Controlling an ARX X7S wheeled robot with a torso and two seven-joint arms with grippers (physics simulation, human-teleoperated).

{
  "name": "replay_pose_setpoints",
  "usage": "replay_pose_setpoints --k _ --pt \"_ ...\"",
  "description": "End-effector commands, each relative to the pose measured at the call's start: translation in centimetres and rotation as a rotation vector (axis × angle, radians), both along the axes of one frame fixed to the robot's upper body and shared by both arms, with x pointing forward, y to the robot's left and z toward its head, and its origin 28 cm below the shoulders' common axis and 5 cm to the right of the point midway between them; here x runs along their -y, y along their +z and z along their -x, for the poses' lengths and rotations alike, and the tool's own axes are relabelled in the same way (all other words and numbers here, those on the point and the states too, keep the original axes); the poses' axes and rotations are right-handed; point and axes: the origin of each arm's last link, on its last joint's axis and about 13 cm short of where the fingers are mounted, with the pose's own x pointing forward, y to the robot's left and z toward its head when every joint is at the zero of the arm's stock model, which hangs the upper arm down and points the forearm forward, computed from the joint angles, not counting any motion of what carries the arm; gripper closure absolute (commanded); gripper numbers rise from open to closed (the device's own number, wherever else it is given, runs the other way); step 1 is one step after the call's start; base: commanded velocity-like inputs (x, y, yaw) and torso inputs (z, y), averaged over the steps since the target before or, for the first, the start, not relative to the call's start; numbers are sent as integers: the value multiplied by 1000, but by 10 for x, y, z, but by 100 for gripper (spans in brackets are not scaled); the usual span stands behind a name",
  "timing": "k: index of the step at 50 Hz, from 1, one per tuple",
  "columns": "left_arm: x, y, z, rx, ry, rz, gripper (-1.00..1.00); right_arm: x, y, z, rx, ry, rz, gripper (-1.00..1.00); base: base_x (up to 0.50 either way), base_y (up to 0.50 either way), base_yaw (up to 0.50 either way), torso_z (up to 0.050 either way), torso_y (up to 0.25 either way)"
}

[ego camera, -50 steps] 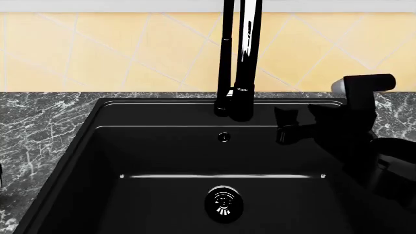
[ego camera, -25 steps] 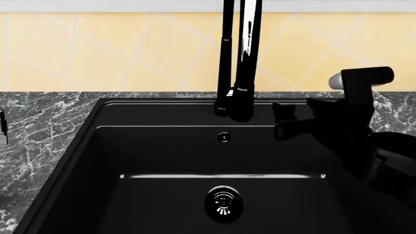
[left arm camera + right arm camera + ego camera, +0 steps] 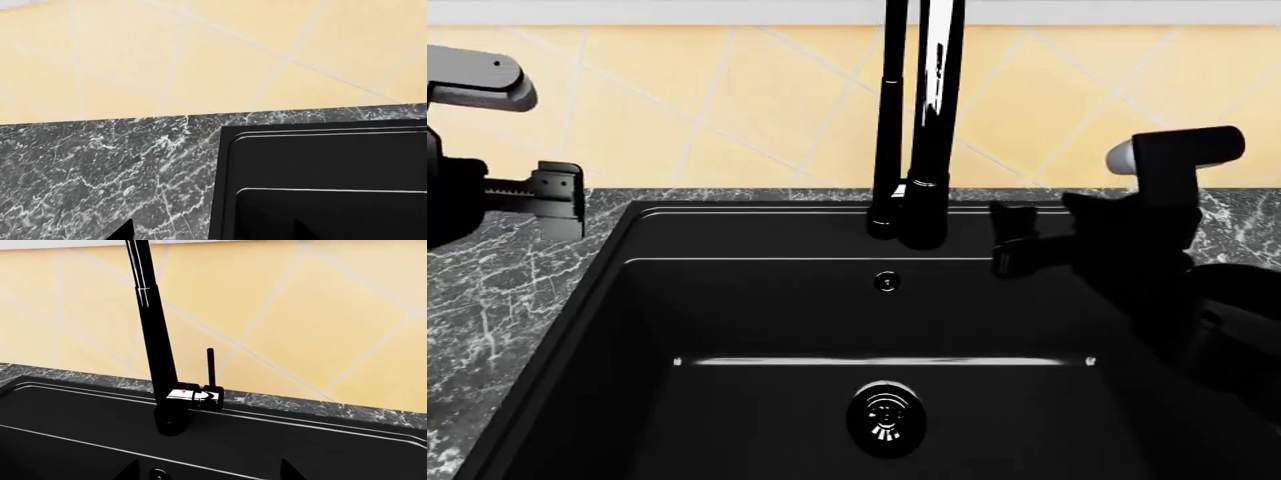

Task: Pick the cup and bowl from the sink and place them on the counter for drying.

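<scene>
- Left gripper [image 3: 561,200]: hovering above the counter [image 3: 507,290] just beside the sink's left rim; fingers parted, gripping nothing.
- Right gripper [image 3: 1012,245]: hanging over the sink [image 3: 761,300] at its back right, near the faucet [image 3: 914,120]; jaw state impossible to tell against the black basin.
- Sink: showing only drain [image 3: 885,415] and overflow hole [image 3: 886,281] in the visible part.
- Cup and bowl: not appearing in any view.
- Yellow tiled wall [image 3: 694,100]: rising behind the counter.
</scene>
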Motion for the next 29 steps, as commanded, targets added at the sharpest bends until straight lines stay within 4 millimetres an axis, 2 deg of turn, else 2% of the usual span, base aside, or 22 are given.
replay_pose_setpoints --k 1,5,11,20,29 --pt "30 -3 -16 46 -128 21 -100 5 6 3 29 -39 21 -100 0 0 0 0 0" --pt "36 -2 -21 77 -179 29 -100 7 8 4 39 -59 18 -100 0 0 0 0 0" --pt "46 -12 -30 56 -241 39 -100 9 14 4 55 -63 60 -100 0 0 0 0 0" --pt "59 -33 -31 8 -289 3 -100 11 18 2 40 -96 33 -100 0 0 0 0 0" --pt "65 -44 -33 25 -348 3 -100 12 17 3 80 -92 81 -100 0 0 0 0 0"
